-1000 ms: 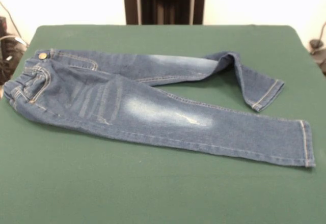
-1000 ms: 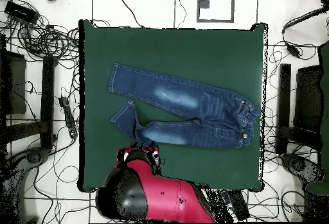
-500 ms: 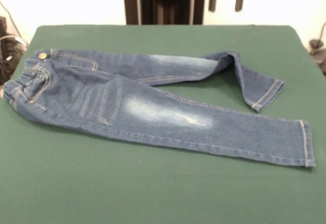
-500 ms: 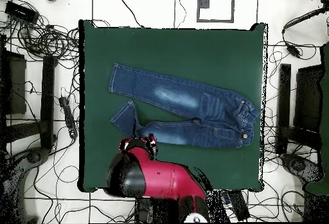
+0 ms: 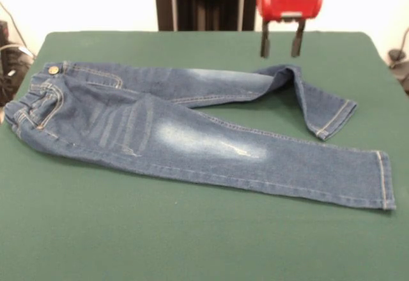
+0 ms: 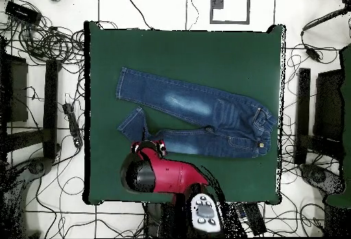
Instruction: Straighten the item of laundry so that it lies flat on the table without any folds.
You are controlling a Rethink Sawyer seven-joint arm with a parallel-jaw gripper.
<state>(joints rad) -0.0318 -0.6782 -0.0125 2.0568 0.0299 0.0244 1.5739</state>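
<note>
The small dark blue jeans [image 5: 192,134] lie on the green table [image 5: 192,243], waistband with brass button at the left in the front view. The near leg lies straight toward the right. The far leg is folded back on itself at its lower part [image 5: 313,102]. My gripper [image 5: 280,50] hangs open and empty just above and behind that fold, not touching it. In the overhead view the jeans [image 6: 195,116] lie mid-table, the folded cuff [image 6: 134,123] at the left, and the gripper [image 6: 149,145] is right beside the fold.
The red arm [image 6: 168,178] reaches in over the table's bottom edge in the overhead view. Cables and equipment [image 6: 41,38] lie on the floor around the table. The black pedestal [image 5: 204,0] stands behind the far edge.
The gripper has come down into the front view from the top edge toward the folded leg. In the overhead view the arm has stretched further over the table. The jeans have not moved.
</note>
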